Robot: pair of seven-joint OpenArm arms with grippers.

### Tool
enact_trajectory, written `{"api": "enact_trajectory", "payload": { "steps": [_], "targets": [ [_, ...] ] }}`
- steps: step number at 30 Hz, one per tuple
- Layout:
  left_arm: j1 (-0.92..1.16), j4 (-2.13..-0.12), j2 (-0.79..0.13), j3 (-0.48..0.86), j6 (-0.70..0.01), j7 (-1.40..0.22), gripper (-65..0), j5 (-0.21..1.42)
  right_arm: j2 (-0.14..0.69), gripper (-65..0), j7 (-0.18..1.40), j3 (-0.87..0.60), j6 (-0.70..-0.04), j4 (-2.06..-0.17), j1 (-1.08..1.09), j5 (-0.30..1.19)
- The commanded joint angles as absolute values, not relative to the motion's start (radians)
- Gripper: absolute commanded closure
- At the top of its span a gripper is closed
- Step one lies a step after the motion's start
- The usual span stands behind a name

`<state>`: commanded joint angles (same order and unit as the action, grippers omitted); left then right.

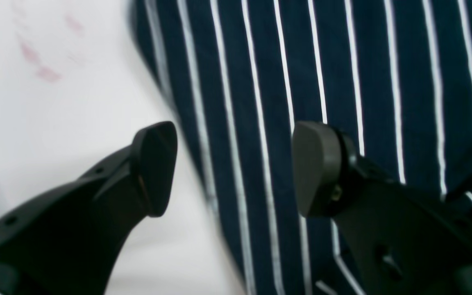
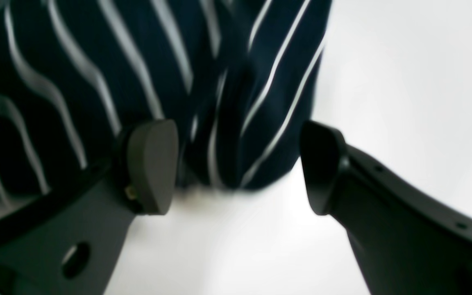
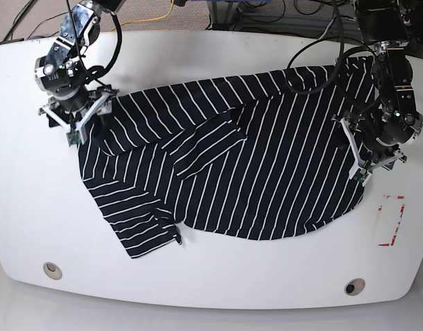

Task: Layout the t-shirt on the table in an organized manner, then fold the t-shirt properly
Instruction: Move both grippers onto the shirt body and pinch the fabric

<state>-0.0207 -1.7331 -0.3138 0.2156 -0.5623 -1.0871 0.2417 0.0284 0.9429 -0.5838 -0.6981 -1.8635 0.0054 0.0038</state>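
The t-shirt (image 3: 266, 165) lies across the middle of the worktop (image 3: 218, 283). The right gripper (image 3: 76, 127) sits at its ten o'clock edge, the left gripper (image 3: 366, 162) at three o'clock.

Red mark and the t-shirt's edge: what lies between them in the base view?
Only bare white table separates the red mark from the t-shirt, in the base view.

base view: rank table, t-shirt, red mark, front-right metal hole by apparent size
1. table, fills most of the frame
2. t-shirt, spread across its middle
3. red mark, a rectangle outline near the right edge
4. metal hole, clearly smallest

No close calls; none sits much nearer the camera.
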Motion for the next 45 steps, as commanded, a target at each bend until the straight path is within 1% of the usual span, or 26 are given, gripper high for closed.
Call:
{"api": "enact_trajectory", "payload": {
  "steps": [1, 6, 10, 11, 13, 14, 16, 17, 18, 19, 21, 23, 25, 29, 34, 38, 42, 45],
  "targets": [
    [-0.021, -1.722, -0.314, 0.216, -0.562, -1.073, -39.9, 0.242, 0.033, -44.2, 0.943, -0.584, -0.698, -1.850, 0.025, -0.004],
    [-0.028, -1.626, -0.314, 0.214, -0.561, -0.997, -39.7, 0.242, 0.077, -44.2, 0.932, -0.584, -0.698, -1.667, 0.200, -0.047],
    [-0.047, -1.590, -0.314, 0.209, -0.516, -0.947, -39.7, 0.242, 0.107, -41.5, 0.895, -0.584, -0.698, -1.531, 0.285, -0.050],
    [-0.056, -1.569, -0.314, 0.193, -0.492, -0.937, -39.7, 0.242, 0.119, -38.7, 0.883, -0.584, -0.698, -1.469, 0.317, -0.048],
    [-0.065, -1.543, -0.314, 0.173, -0.473, -0.932, -39.7, 0.242, 0.127, -35.2, 0.868, -0.584, -0.698, -1.414, 0.343, -0.045],
    [-0.076, -1.524, -0.314, 0.160, -0.466, -0.932, -39.7, 0.242, 0.131, -31.1, 0.848, -0.584, -0.698, -1.366, 0.360, -0.044],
    [-0.088, -1.504, -0.314, 0.147, -0.466, -0.932, -39.7, 0.242, 0.133, -25.8, 0.823, -0.584, -0.698, -1.322, 0.371, -0.044],
    [-0.093, -1.491, -0.314, 0.134, -0.466, -0.932, -39.7, 0.242, 0.134, -22.0, 0.805, -0.584, -0.698, -1.288, 0.375, -0.048],
    [-0.096, -1.484, -0.314, 0.128, -0.466, -0.932, -39.7, 0.242, 0.134, -20.5, 0.796, -0.582, -0.698, -1.271, 0.377, -0.050],
    [-0.096, -1.471, -0.314, 0.111, -0.464, -0.931, -39.7, 0.242, 0.136, -17.0, 0.777, -0.582, -0.698, -1.237, 0.378, -0.051],
    [-0.097, -1.455, -0.314, 0.088, -0.464, -0.931, -39.7, 0.242, 0.136, -13.6, 0.753, -0.582, -0.698, -1.194, 0.378, -0.051],
    [-0.097, -1.443, -0.312, 0.070, -0.464, -0.931, -39.7, 0.242, 0.136, -12.2, 0.734, -0.582, -0.698, -1.155, 0.378, -0.051],
    [-0.097, -1.434, -0.311, 0.058, -0.464, -0.929, -39.7, 0.243, 0.140, -12.5, 0.710, -0.582, -0.698, -1.113, 0.378, -0.053],
    [-0.097, -1.402, -0.285, 0.042, -0.463, -0.929, -39.7, 0.243, 0.183, -12.5, 0.633, -0.582, -0.698, -1.013, 0.377, -0.053],
    [-0.124, -1.349, -0.277, 0.036, -0.463, -0.923, -39.7, 0.243, 0.234, -12.5, 0.552, -0.581, -0.698, -0.881, 0.409, -0.053],
    [-0.166, -1.287, -0.266, -0.005, -0.463, -0.889, -39.7, 0.243, 0.269, -12.5, 0.486, -0.581, -0.698, -0.782, 0.453, -0.053],
    [-0.203, -1.242, -0.263, -0.041, -0.463, -0.851, -39.7, 0.243, 0.297, -12.8, 0.466, -0.568, -0.698, -0.730, 0.487, -0.048],
    [-0.231, -1.244, -0.263, -0.058, -0.469, -0.851, -39.7, 0.249, 0.300, -17.4, 0.469, -0.545, -0.698, -0.751, 0.496, -0.044]
  ]
}}
